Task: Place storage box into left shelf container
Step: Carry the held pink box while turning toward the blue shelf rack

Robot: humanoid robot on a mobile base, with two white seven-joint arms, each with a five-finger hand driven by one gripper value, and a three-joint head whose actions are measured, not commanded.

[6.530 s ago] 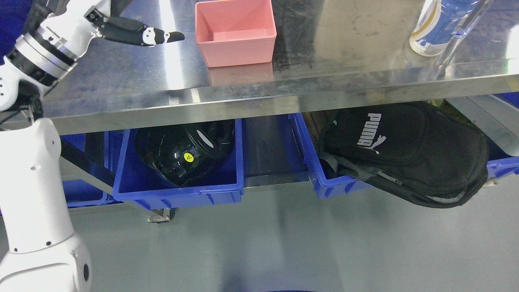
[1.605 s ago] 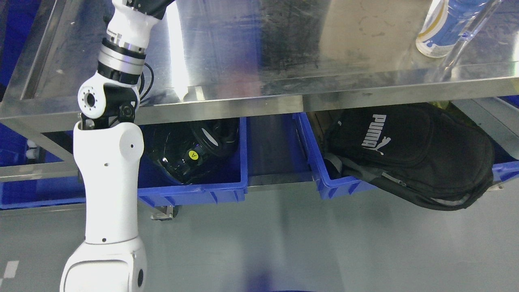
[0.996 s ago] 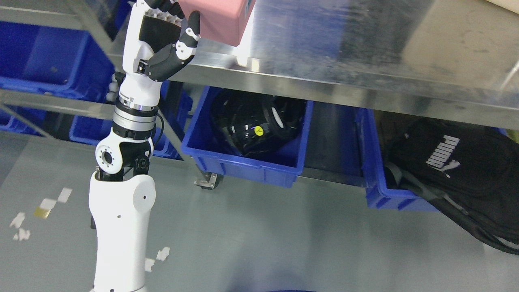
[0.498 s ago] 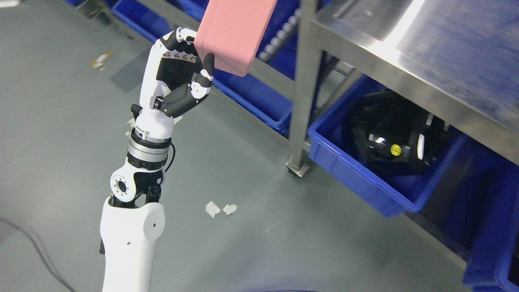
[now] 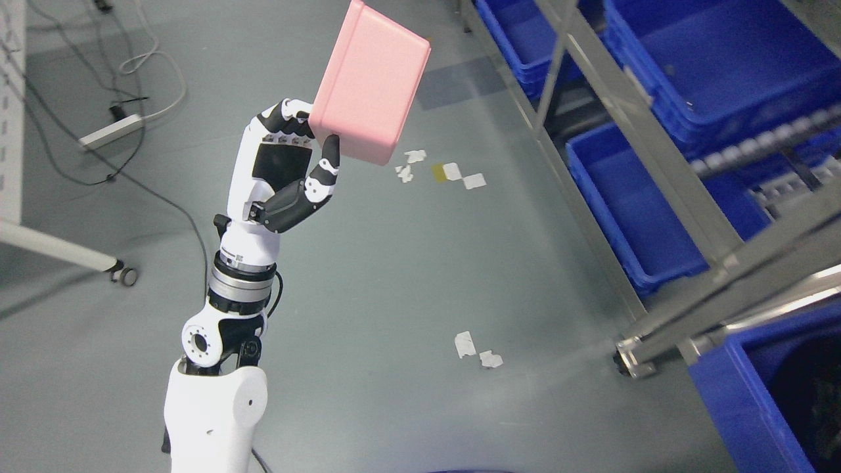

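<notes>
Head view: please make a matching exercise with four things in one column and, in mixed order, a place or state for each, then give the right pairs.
1. pink storage box
2. left robot hand
3. white power strip
4. blue bins

a. lying on the floor, upper left
b. on the metal shelf rack, right
c. held up in the air, tilted
d. shut on the box's lower edge

Pairs: 1-c, 2-d, 3-a, 4-b

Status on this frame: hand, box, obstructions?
Left hand shut on pink storage box, held over bare floor. Blue shelf bins off right, not reached. Nothing between.
</notes>
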